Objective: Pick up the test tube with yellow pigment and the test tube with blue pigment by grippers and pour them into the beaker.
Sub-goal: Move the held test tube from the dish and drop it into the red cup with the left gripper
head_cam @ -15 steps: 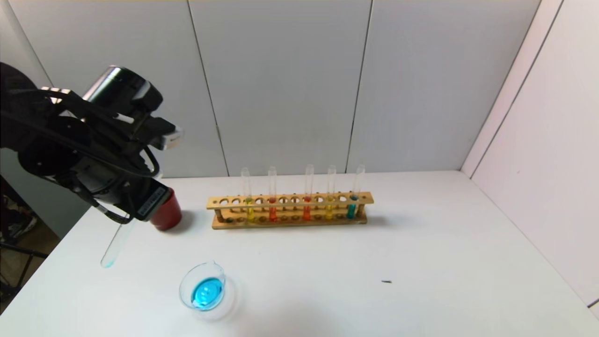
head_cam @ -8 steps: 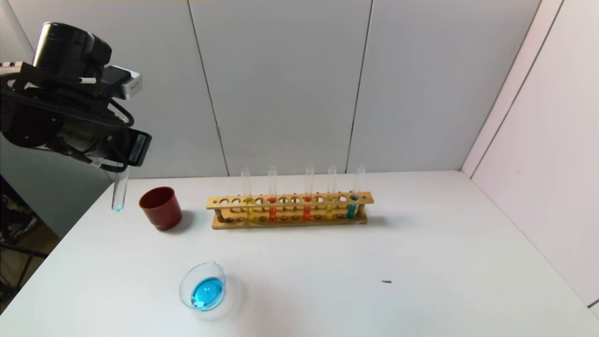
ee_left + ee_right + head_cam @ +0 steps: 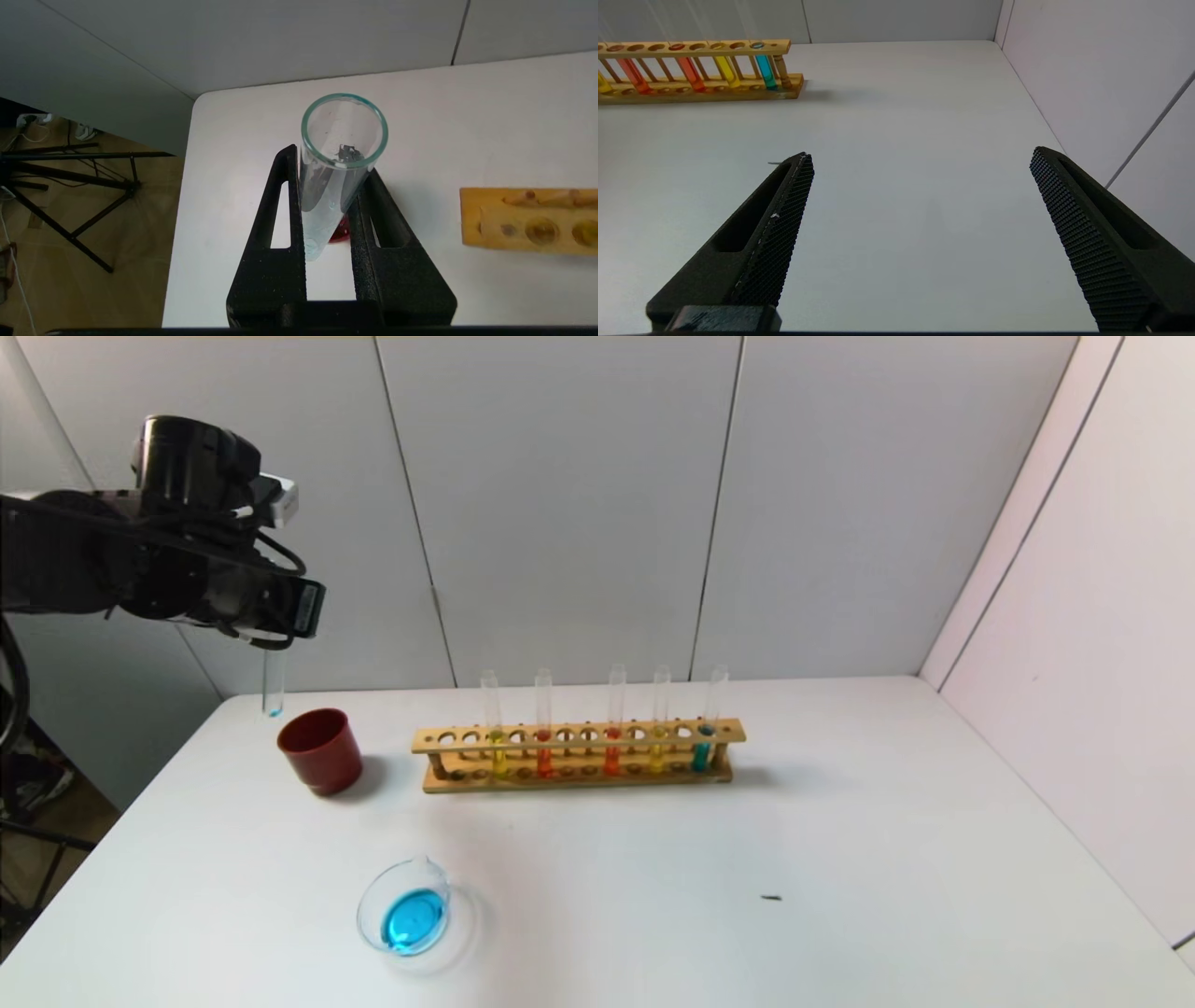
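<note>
my left gripper [image 3: 271, 639] is raised over the table's far left corner, its black fingers [image 3: 285, 205] closed snugly on the slim clear glass test tube with blue pigment [image 3: 273, 683], which hangs upright, mouth up, just above and behind the opaque dark-red cup [image 3: 320, 750]. only a trace of sky-blue remains at its round bottom; the low clear glass beaker [image 3: 406, 917] near the front already holds a blue pool, so i judge the blue pour done and the upright hold a guard against drips. the test tube with yellow pigment [image 3: 492, 723] stands in the wooden rack [image 3: 579, 754], untouched. my right gripper [image 3: 920, 233] sits low over bare white table [image 3: 840, 849], fingers spread wide, holding nothing; it is outside the head view. the cup's contents are hidden, and a small dark speck [image 3: 771, 898] on the table is too small to identify.
</note>
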Controlling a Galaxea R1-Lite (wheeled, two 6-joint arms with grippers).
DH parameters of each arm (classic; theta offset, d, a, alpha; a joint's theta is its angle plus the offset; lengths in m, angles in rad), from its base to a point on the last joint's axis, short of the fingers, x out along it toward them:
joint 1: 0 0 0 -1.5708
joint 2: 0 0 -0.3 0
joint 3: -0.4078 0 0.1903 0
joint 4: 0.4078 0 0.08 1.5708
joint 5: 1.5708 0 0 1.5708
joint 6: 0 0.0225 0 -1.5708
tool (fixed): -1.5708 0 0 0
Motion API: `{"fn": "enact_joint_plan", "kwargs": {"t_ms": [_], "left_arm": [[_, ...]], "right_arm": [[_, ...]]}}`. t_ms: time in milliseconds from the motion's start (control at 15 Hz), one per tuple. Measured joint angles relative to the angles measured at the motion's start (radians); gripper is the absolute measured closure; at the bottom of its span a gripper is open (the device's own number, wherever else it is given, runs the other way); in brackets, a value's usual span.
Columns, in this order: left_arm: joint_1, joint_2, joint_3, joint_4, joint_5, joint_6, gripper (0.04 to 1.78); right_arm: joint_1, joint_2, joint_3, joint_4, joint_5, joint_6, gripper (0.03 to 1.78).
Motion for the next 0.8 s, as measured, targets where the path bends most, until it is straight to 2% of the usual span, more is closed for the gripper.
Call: {"fn": "enact_joint_plan", "kwargs": {"t_ms": [133,800], "left_arm": [[0.019,0.063,-0.004,-0.081,0.011,-0.001,1.5],[0.041,0.217,0.007,-0.201,0.01,-0.031,1.5]], "right_arm": [[0.0,0.0,0.0,0.0,0.0,0.0,0.11],[0.0,0.0,0.0,0.0,0.0,0.0,0.11]]}}
